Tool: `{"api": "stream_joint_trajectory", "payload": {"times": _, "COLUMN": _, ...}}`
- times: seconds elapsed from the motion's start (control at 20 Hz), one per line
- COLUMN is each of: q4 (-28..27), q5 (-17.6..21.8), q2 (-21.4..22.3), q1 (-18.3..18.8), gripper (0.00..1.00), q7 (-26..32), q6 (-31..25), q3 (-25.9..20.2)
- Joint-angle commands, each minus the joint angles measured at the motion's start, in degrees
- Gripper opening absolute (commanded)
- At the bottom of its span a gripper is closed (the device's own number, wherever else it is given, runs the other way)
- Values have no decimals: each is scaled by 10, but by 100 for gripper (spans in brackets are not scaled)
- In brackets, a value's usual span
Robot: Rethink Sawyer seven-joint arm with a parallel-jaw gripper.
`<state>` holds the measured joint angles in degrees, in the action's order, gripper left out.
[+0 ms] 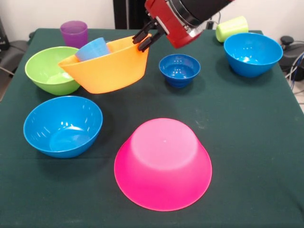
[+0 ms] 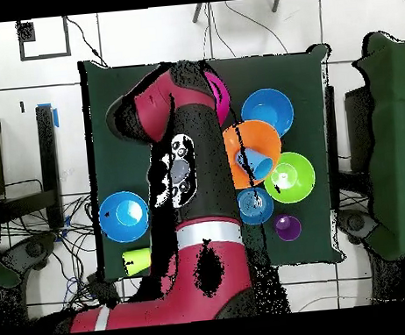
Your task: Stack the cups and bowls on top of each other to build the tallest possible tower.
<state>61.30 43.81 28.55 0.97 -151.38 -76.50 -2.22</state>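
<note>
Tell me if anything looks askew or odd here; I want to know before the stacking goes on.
Yes. The orange bowl hangs tilted above the table, its rim pinched by the gripper, with a light-blue cup lying slanted inside it. The pink bowl sits upside down, and the yellow-green cup lies on its side.

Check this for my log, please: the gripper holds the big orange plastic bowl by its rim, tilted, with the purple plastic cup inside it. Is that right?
One detail is wrong. The front view shows the gripper holding the big orange plastic bowl by its rim, tilted, but the cup inside it is the light-blue plastic cup. The purple plastic cup stands on the table behind the bowl.
</note>
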Motion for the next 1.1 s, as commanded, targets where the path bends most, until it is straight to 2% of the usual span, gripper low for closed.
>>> {"api": "stream_joint_trajectory", "payload": {"times": 0.05, "q4": -87, "q5": 15, "q2": -38, "q1": -18, "gripper": 0, "q7": -32, "q6": -80, "q3": 10}}
{"api": "stream_joint_trajectory", "payload": {"times": 0.5, "q4": -155, "q5": 18, "q2": -102, "q1": -26, "gripper": 0, "q7": -46, "q6": -59, "q3": 32}}
{"api": "stream_joint_trajectory", "payload": {"times": 0.65, "q4": -175, "q5": 11, "q2": -110, "q1": -29, "gripper": 0, "q7": -32, "q6": -72, "q3": 40}}
{"api": "stream_joint_trajectory", "payload": {"times": 0.9, "q4": -175, "q5": -2, "q2": -110, "q1": -33, "gripper": 0, "q7": -8, "q6": -80, "q3": 57}}
{"api": "stream_joint_trajectory", "payload": {"times": 1.1, "q4": -198, "q5": 1, "q2": -107, "q1": -38, "gripper": 0, "q7": 46, "q6": -119, "q3": 72}}
